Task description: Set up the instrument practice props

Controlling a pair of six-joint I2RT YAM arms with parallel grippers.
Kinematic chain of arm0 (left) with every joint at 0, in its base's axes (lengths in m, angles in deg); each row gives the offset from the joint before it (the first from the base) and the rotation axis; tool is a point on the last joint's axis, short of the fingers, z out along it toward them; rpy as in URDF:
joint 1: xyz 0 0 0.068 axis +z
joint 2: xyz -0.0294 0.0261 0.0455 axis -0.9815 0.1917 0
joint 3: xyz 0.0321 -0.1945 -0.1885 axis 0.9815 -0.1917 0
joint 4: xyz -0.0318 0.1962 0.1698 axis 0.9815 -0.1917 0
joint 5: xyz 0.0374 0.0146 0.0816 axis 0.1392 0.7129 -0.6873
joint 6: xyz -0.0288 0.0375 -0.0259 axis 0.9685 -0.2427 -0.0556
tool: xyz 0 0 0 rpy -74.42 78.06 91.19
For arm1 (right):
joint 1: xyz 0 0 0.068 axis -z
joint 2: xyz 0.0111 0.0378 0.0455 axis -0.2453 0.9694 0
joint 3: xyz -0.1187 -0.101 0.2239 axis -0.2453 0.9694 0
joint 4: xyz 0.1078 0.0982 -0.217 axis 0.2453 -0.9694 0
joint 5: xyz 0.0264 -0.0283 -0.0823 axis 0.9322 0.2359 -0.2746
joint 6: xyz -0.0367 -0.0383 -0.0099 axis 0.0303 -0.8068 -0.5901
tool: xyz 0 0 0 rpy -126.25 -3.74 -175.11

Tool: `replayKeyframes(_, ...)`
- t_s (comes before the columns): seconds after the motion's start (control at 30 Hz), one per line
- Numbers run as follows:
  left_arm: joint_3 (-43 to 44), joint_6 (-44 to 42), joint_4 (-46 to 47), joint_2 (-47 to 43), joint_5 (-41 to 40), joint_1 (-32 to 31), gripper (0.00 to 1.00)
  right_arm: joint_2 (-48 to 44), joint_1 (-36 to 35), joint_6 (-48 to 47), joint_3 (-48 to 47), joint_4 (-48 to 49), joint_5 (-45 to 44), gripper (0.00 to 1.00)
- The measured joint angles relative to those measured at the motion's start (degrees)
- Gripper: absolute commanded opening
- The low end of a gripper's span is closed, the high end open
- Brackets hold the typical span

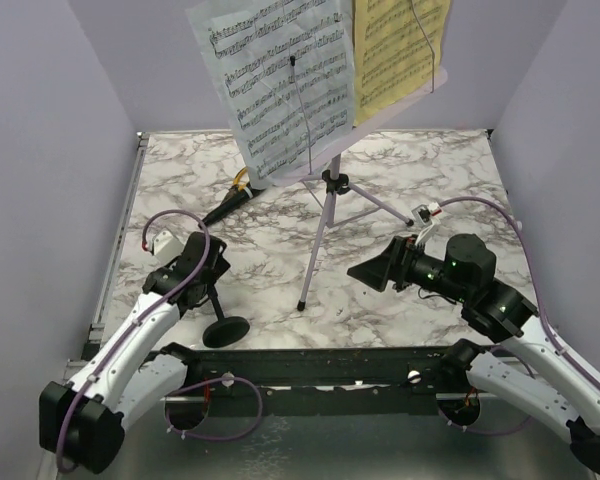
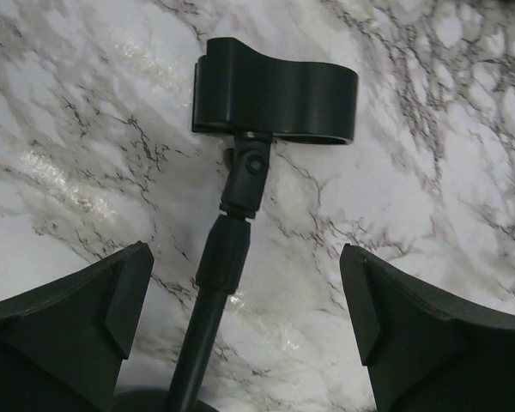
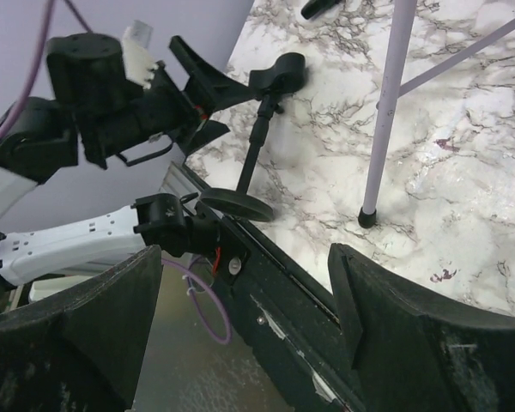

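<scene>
Nearest us, left of the music stand and close to the near edge of the table, the mic stand sits on its round base with its clip at the top of the pole. We note the left gripper spread wide, one finger on each side of that pole, neither touching it in the wrist view. Right of the music stand's tripod, the right gripper hangs above the marble with its jaws likewise parted and nothing between them, pointing toward the tripod. The music stand itself is upright mid-table on thin lilac legs. Behind and left of its hub, the microphone lies flat on the table, its far end under the lower left corner of the stand's desk, with yellow on it that the paper partly hides. Up on the desk we see a white page on the left and a yellow page on the right, side by side.
</scene>
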Motion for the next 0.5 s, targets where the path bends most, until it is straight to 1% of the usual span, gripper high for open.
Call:
replayKeyframes(0.13,-2.2,-4.2,6.4,6.4,7.3,10.7,0.98,-1.9,0.0,0.1,0.8,-0.3,0.0,0.85)
replayKeyframes(0.23,-3.2,-5.5,11.6,11.8,11.1,15.0,0.91,-2.4,0.0,0.3,1.5,-0.6,0.0,0.84)
replayKeyframes(0.33,-4.8,-6.6,18.0,16.6,15.0,15.8,0.77,-2.4,0.0,0.5,1.6,-0.9,0.0,0.84)
replayKeyframes(0.37,-4.8,-6.6,18.0,16.6,15.0,15.8,0.72,-2.4,0.0,0.5,1.6,-0.9,0.0,0.85)
replayKeyframes(0.4,-5.5,-6.8,20.0,18.1,16.0,15.9,0.68,-2.3,0.0,0.5,1.6,-1.0,0.0,0.84)
replayKeyframes(0.5,-7.1,-7.6,24.1,18.5,16.8,15.9,0.51,-2.3,0.0,0.4,1.6,-1.1,0.0,0.85)
